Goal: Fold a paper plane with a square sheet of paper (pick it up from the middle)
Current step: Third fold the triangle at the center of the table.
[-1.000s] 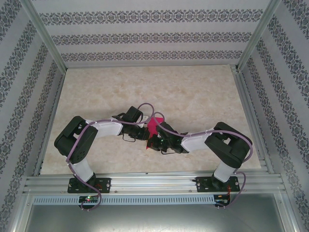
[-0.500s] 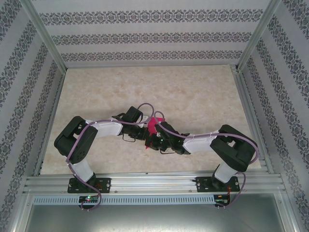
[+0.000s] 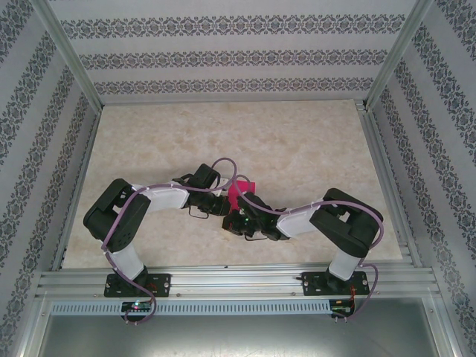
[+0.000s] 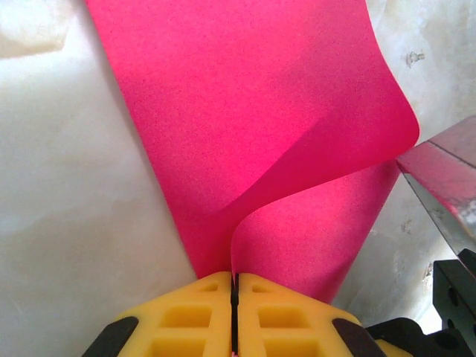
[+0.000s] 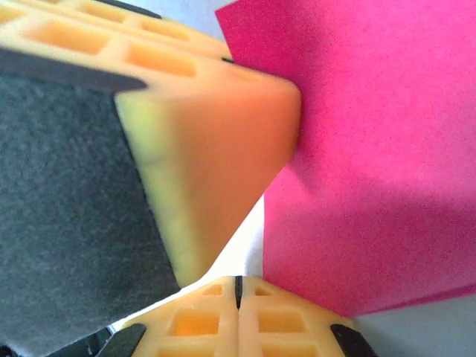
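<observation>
The pink sheet of paper [image 4: 245, 134] is clamped at one edge between the yellow fingers of the left pincer [image 4: 234, 277], which are closed on it. A sliver of pink shows in the seam between them. From that seam the sheet rises away from the pincer and splits into two curved surfaces, one broad and lit, the other bending off to the right in shadow. Its far end is cut off by the top of the left wrist view, so its full outline cannot be made out.

In the right wrist view the sheet [image 5: 372, 149] lies just above and to the right of the right pincer [image 5: 238, 281], whose fingers are pressed together. Whether the paper's lower edge touches them is hard to tell. One blurred yellow finger [image 5: 223, 126] of the left pincer stands against the sheet's left edge.

From above, just a small pink patch [image 3: 239, 192] shows between the two wrists. The rest is hidden under the arms and a purple cable [image 3: 223, 165], over the marbled table [image 3: 223, 126].
</observation>
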